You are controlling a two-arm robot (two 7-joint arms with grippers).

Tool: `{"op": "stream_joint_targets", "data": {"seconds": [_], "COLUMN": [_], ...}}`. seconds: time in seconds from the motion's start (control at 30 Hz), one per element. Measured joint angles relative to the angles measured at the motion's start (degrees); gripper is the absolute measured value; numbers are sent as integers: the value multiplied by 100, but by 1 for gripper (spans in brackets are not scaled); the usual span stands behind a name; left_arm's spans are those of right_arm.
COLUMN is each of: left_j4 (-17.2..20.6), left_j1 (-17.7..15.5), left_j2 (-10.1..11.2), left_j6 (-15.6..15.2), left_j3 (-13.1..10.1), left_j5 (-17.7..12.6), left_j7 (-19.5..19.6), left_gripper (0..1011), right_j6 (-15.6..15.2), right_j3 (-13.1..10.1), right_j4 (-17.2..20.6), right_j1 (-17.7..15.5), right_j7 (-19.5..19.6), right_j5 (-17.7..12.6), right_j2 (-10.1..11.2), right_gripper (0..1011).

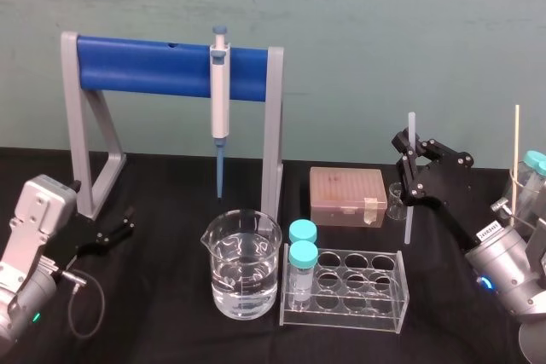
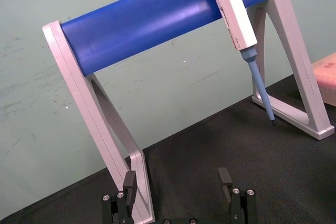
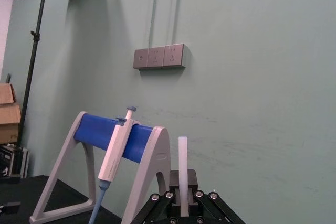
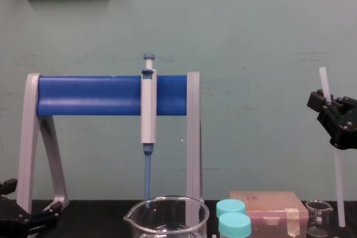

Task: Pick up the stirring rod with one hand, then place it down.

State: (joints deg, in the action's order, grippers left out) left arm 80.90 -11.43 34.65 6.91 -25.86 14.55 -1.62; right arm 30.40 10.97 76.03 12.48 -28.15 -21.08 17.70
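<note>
Translucent-white stirring rod (image 1: 410, 130): held nearly upright at the right of the black table (image 1: 171, 330), clamped between the two fingers of the right gripper (image 1: 411, 159). The upper end projects above the fingers. The lower end hangs just to the right of the small glass beaker (image 1: 396, 202); whether the tip touches the table cannot be told.

Pinkish tip box (image 1: 347, 196): lies just left of the small beaker. Clear tube rack (image 1: 358, 291): stands in front of the box and carries two teal-capped vials (image 1: 302, 263) at its left end. Large beaker (image 1: 243, 266): holds clear liquid, just left of the rack. Pipette (image 1: 220, 95): hangs from the blue bar of the grey stand (image 1: 145, 64) behind the large beaker.

Left gripper (image 1: 126, 221): low at the table's left, beside the stand's left foot, fingers spread apart and holding nothing.
</note>
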Motion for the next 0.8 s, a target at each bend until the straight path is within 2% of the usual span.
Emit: {"op": "stream_joint_targets", "data": {"seconds": [0.8], "left_j4": [0], "left_j1": [0], "left_j2": [0], "left_j6": [0], "left_j3": [0], "left_j5": [0], "left_j7": [0], "left_gripper": [1000], "right_j6": [0], "right_j3": [0], "right_j4": [0], "right_j1": [0], "right_j7": [0], "right_j5": [0], "right_j2": [0], "right_gripper": [71]}}
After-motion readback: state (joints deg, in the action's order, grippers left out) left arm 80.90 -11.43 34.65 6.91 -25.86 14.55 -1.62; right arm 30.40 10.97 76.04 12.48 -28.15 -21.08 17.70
